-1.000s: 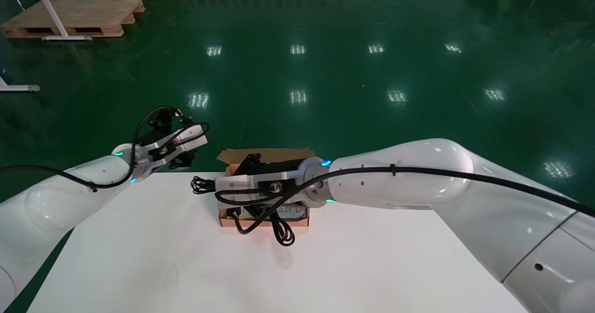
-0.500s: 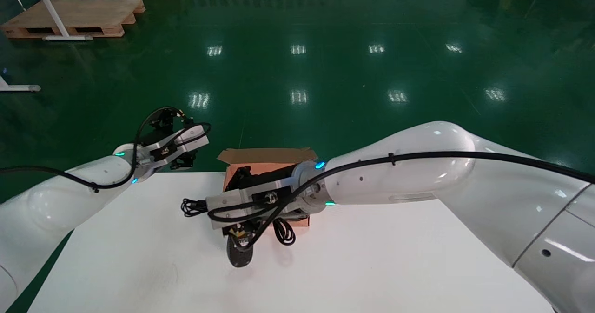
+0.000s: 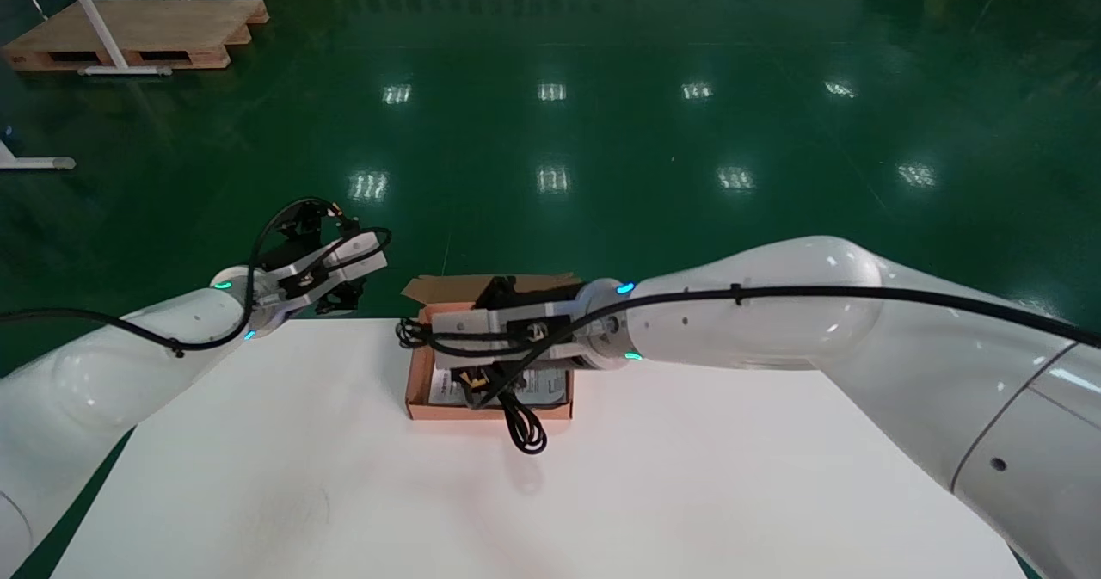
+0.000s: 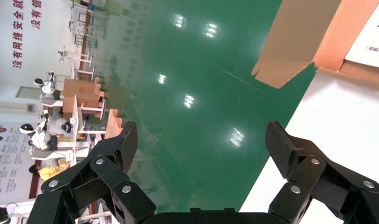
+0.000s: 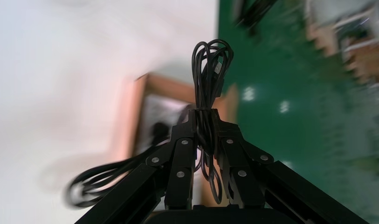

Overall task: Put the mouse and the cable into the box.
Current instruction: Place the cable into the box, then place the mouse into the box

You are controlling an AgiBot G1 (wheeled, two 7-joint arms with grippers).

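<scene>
My right jaws are clamped on the coiled cable (image 5: 209, 70), just above the box (image 3: 418, 381). The bundle's long axis runs in line with the jaws, its looped end poking past their tips. A separate coil hangs over the box wall onto the tabletop (image 3: 258, 458). I'd lower, then release. My left jaws hang open, well apart

White table (image 3: 258, 493); glossy green floor (image 3: 619, 132); wooden pallet (image 3: 142, 28) at far left
</scene>
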